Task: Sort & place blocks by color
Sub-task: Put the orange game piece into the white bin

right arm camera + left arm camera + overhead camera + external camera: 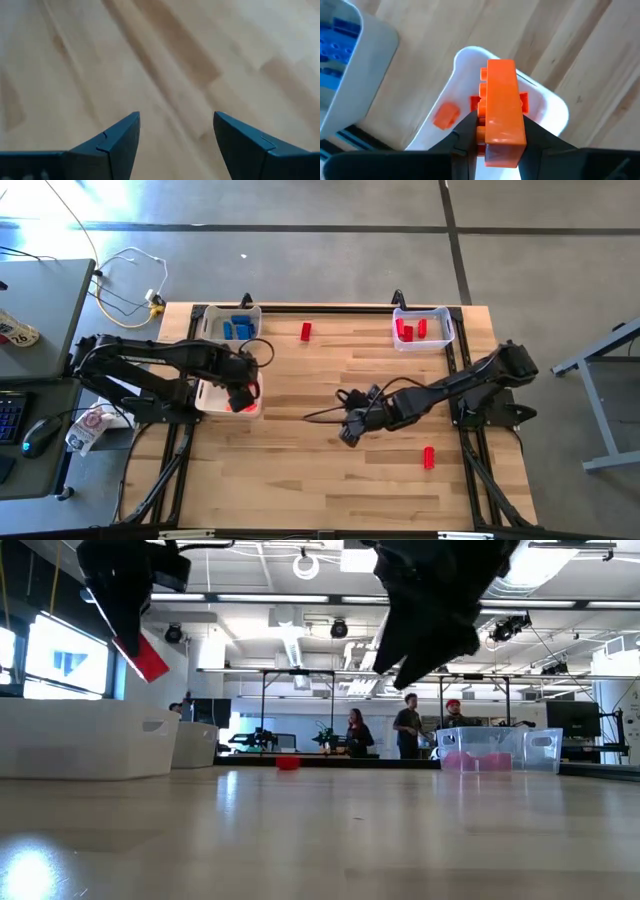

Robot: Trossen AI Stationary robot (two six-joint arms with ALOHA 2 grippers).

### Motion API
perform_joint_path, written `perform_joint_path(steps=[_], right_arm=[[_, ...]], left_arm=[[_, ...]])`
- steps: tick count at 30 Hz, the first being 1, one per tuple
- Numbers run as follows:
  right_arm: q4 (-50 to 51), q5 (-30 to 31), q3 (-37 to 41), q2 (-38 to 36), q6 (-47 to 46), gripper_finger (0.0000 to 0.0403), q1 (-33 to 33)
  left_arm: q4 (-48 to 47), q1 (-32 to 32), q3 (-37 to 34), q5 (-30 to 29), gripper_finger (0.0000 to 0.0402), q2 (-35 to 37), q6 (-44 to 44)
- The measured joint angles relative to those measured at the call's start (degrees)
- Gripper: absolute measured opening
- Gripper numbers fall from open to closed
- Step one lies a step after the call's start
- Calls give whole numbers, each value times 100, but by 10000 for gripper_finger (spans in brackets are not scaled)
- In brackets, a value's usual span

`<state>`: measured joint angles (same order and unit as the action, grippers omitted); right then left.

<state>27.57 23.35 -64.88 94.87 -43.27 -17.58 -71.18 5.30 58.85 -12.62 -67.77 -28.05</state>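
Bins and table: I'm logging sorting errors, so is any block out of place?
No misfiled block shows. Two red blocks lie loose on the table, unsorted. The left gripper holds an orange block over its bin.

Three bins (424, 326), two loose red blocks (306, 331), one held orange block (502, 110).

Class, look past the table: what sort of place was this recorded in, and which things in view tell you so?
Probably a robotics lab or workshop: ceiling lights and ducts overhead, people standing among metal frames, a desk with keyboard and mouse, and a concrete floor.
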Motion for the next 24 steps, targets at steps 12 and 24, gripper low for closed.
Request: perform_joint_path(steps=[12,24], right_arm=[[1491,-1258,0,-152,-2436,238,-583],[2639,-1396,2,-435,-4815,238,-1449]], left_arm=[[243,45,-757,275,76,96,-186],[273,197,-765,79,118,92,-156]])
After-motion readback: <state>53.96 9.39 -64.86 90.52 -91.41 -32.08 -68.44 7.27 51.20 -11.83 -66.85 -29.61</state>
